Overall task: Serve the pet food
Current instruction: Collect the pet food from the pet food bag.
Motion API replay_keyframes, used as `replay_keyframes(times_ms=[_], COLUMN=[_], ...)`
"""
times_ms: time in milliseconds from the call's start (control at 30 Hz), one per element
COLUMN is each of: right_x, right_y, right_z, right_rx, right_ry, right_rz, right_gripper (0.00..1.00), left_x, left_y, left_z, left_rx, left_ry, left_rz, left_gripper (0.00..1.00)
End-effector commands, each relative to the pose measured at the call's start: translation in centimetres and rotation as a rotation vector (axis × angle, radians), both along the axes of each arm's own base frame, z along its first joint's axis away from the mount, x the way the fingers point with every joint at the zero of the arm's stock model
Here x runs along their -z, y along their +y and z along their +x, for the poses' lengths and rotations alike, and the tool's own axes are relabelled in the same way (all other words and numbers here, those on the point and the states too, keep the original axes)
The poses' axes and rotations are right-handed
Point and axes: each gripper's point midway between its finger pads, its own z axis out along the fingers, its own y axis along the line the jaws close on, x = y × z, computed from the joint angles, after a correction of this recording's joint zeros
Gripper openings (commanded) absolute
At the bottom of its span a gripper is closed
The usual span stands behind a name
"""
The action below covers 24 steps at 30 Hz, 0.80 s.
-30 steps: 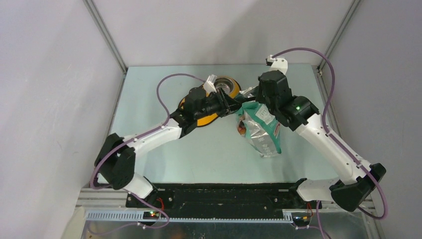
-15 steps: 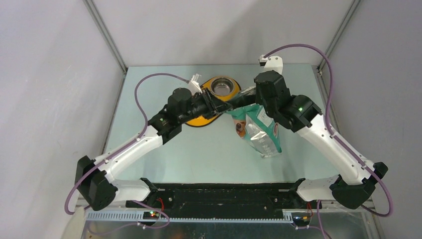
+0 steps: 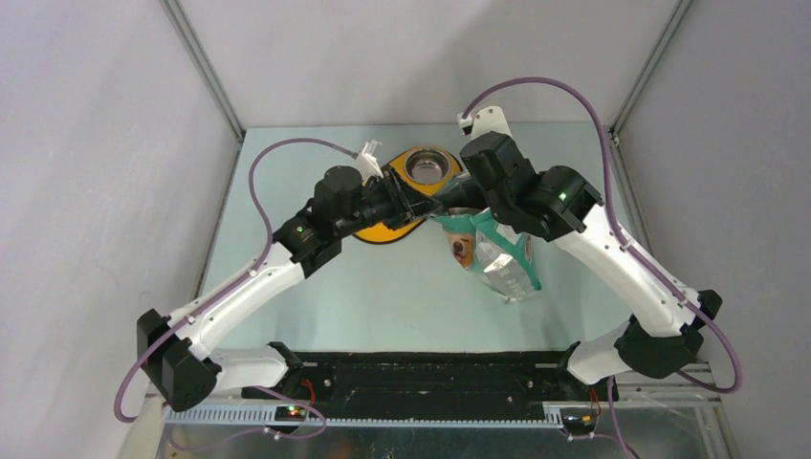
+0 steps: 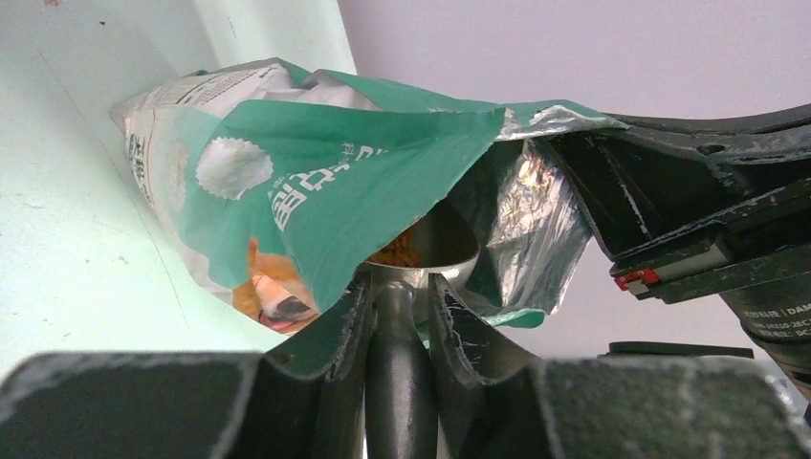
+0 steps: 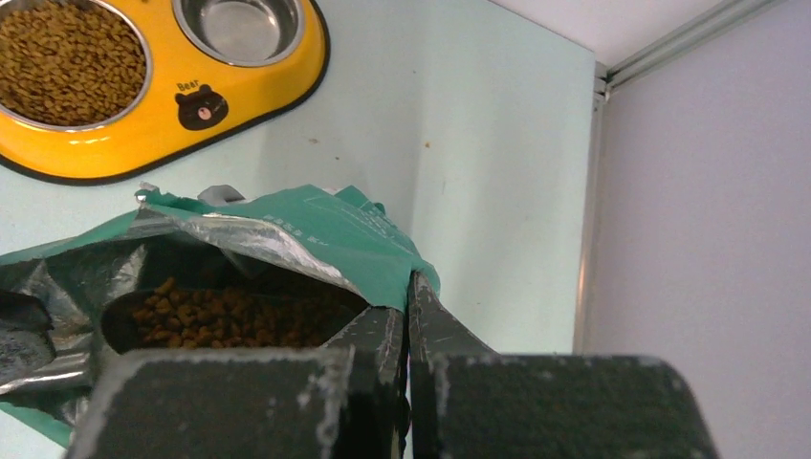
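Left wrist view: left claw (image 4: pixel 397 292) pinches the scoop (image 4: pixel 435 239) handle, pet food (image 4: pixel 400 252) lying straight ahead inside the bag (image 4: pixel 335 172) mouth; right claw (image 5: pixel 406 316), pressed together, pins the bag's lip.

- yellow plastic twin-bowl feeder (image 5: pixel 143 143) with bear logo, on pale green tabletop (image 5: pixel 459 143)
- teal-and-white foil bag (image 4: pixel 316 172), mouth open
- grey metal scoop (image 4: pixel 394 316) poking inside it

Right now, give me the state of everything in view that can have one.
pet food bag, open at the top.
metal scoop, inside the bag's mouth, loaded with kibble.
left gripper, shut on the scoop's handle.
right gripper, shut on the bag's rim.
yellow feeder, one bowl full of kibble, the other empty.
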Motion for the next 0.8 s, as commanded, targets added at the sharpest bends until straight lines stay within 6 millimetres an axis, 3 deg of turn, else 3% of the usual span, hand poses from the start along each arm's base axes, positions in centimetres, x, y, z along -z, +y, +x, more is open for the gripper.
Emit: replay_keyframes(times_ms=[0,133,333,533,767], right_x=[-5.9,-6.5,-7.1,-7.6,-8.5], right_y=[-2.5,-2.5,-0.4,0.1,-1.2], right_z=[-0.2,-0.4,-0.4,-0.3,-0.7], right_rx=[0.102,0.135,0.083,0.093,0.132], right_ry=[-0.155,-0.183,-0.205,-0.226,-0.267], right_rz=[0.041,0.084,0.117,0.155,0.177], right_gripper=[0.0,0.0,0.0,0.0,0.0], left_x=[-5.3,-6.6,-8.7,-7.9,-7.1], left_y=[0.3,0.2,-0.9,-1.8,-0.3], left_z=[-1.3,-1.3,-1.7,-1.5,-2.1], left_rx=[0.021,0.003,0.007,0.02,-0.021], left_ry=[-0.07,-0.085,-0.124,-0.103,-0.103], left_rz=[-0.1,-0.114,-0.088,-0.05,-0.063], left_gripper=[0.0,0.0,0.0,0.0,0.0])
